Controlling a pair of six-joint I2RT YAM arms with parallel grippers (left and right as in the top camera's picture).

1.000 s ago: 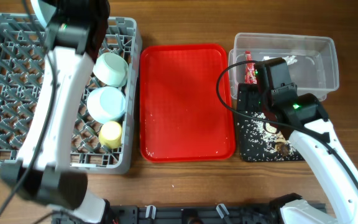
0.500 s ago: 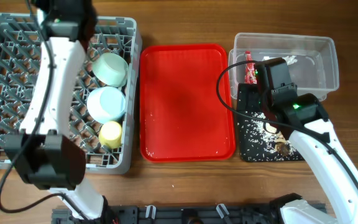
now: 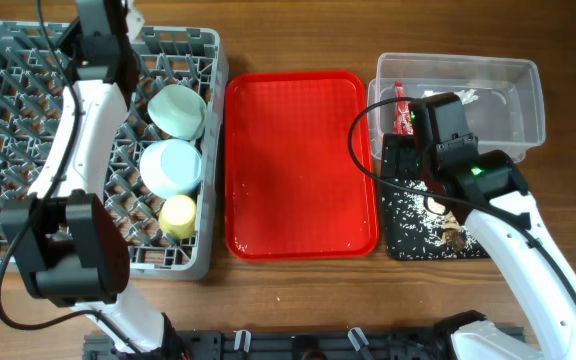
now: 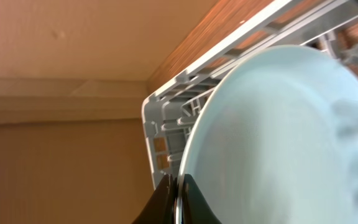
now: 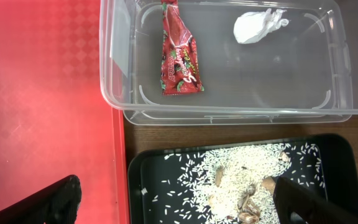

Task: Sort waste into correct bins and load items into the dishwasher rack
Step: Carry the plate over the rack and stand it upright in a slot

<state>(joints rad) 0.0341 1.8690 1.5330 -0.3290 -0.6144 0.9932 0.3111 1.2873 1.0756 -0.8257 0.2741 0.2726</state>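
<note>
In the left wrist view my left gripper (image 4: 178,202) is shut on the rim of the pale blue plate (image 4: 278,130), which stands on edge over the far rim of the grey dishwasher rack (image 4: 166,118). From overhead the left arm (image 3: 93,90) lies across the rack (image 3: 8,150) and hides the plate. Beside it the rack holds a pale bowl (image 3: 176,110), a second pale blue bowl (image 3: 171,165) and a yellow cup (image 3: 178,215). My right gripper (image 5: 179,208) hangs open over the black tray (image 5: 166,180) of rice and scraps. The clear tub (image 5: 328,74) holds the red wrapper (image 5: 179,56) and white tissue (image 5: 257,26).
The flat red serving tray (image 3: 301,165) lies between the rack and the bins, with only a few crumbs on it. The black tray (image 3: 408,230) sits just in front of the clear tub (image 3: 528,100). Bare wooden table runs along the front edge.
My left arm has swung and dropped toward the rack's far edge, still holding the plate. The right arm has not moved.
</note>
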